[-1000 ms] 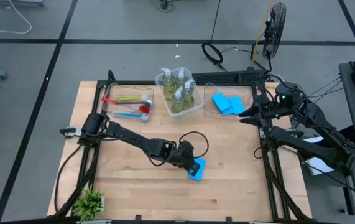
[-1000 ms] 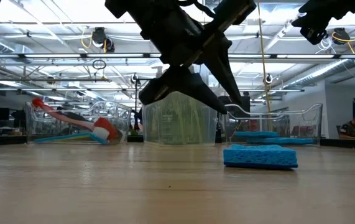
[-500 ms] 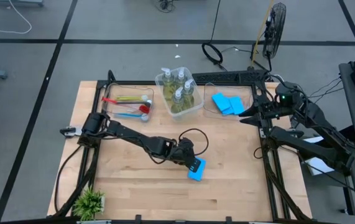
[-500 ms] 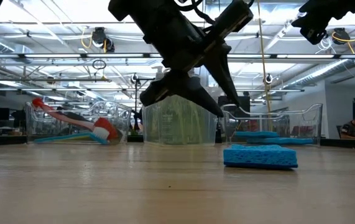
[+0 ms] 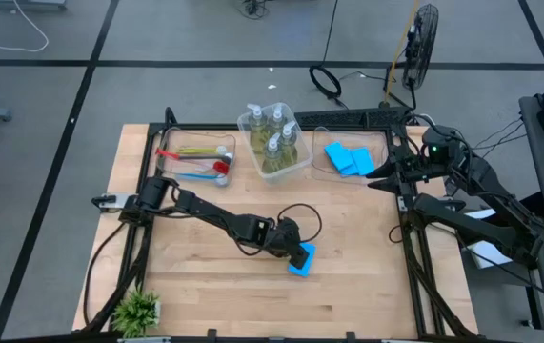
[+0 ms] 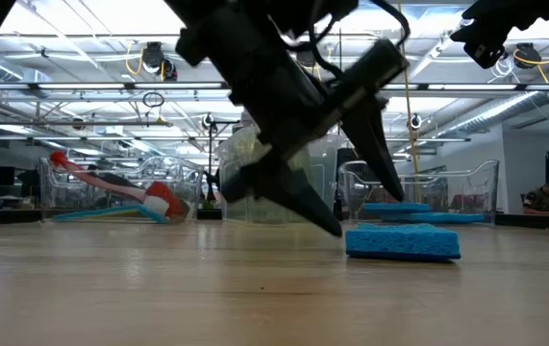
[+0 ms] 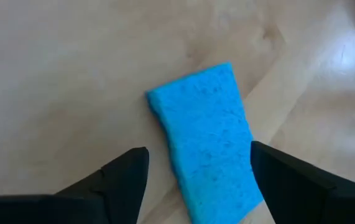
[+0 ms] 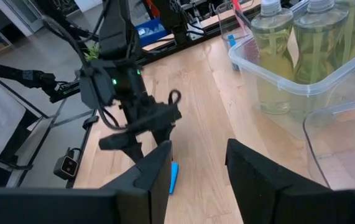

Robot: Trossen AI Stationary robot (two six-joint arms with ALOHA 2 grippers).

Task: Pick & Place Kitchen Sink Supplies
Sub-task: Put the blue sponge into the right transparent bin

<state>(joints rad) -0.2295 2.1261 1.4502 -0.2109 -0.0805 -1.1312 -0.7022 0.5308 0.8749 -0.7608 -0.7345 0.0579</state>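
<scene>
One flat blue sponge lies flat on the wooden table, right of centre; it also shows in the low view and the left wrist view. My left gripper slants down over it, open. Its fingers stand on either side of the sponge's near end and do not touch it. In the low view one fingertip is close to the table, just left of the sponge. My right gripper waits open, high at the table's right edge.
Along the far edge stand three clear bins: one with brushes, one with soap pump bottles, one with blue sponges. A small green plant sits at the near left corner. Bare wood lies around the loose sponge.
My left gripper has sunk toward the blue sponge and opened its fingers wide, so that they now stand on either side of it. The sponge has stayed where it was.
</scene>
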